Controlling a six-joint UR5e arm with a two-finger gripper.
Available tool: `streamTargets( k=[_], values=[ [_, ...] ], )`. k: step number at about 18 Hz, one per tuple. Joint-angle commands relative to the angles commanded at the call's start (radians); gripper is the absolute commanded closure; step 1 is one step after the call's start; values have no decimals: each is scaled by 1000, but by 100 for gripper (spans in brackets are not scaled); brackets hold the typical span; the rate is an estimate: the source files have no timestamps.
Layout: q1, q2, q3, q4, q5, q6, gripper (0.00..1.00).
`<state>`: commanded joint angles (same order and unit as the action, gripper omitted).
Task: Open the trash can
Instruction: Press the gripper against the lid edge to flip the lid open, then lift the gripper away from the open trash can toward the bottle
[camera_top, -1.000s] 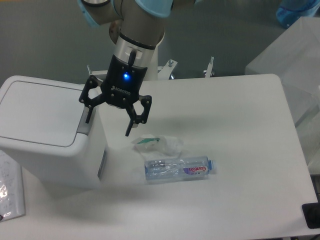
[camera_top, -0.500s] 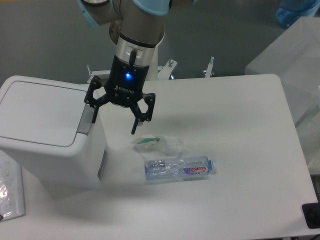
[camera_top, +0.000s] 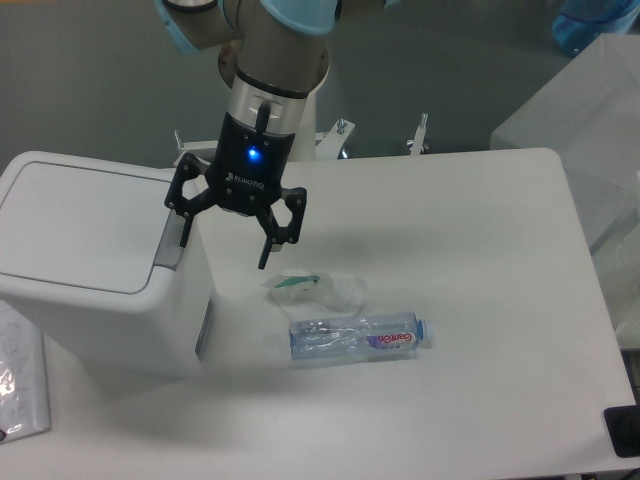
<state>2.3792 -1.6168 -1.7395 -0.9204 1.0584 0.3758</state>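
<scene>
While the lid lies flat and shut, the trash can (camera_top: 95, 270) sits at the left edge of the tabletop (camera_top: 480, 300), its grey push-button strip (camera_top: 172, 240) running along the right side of the lid, and that strip is where the action is. Over it comes the end effector (camera_top: 222, 240), fingers spread wide and holding nothing, the left fingertip (camera_top: 185, 237) right at the strip and the right one hanging over bare tabletop beside the bin. Compared with half a second back, it has slid a touch to the left and down, after a small swing to the right and up in the half second before that (a bit of lining-up, by the look of it). What that means, I'd say: the arm is settling one finger over the button and not going for a grip, so the press is the step in hand and the opening itself is not yet done. Whether the fingertip actually touches the strip I cannot tell from this angle.

Moving right, a crumpled clear wrapper (camera_top: 315, 287) with a green scrap lies on the tabletop just beyond the right finger, and nearer the camera a plastic bottle (camera_top: 358, 336) lies on its side, cap pointing right. Neither has budged.
</scene>
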Motion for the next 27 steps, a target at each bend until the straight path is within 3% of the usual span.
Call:
streamTargets(
  k=[19,24,27],
  values=[
    [0,-8,5,2,2,3,0],
    [20,-29,103,3,5,14,0],
    [87,-84,175,9,8,18,0]
  ],
)
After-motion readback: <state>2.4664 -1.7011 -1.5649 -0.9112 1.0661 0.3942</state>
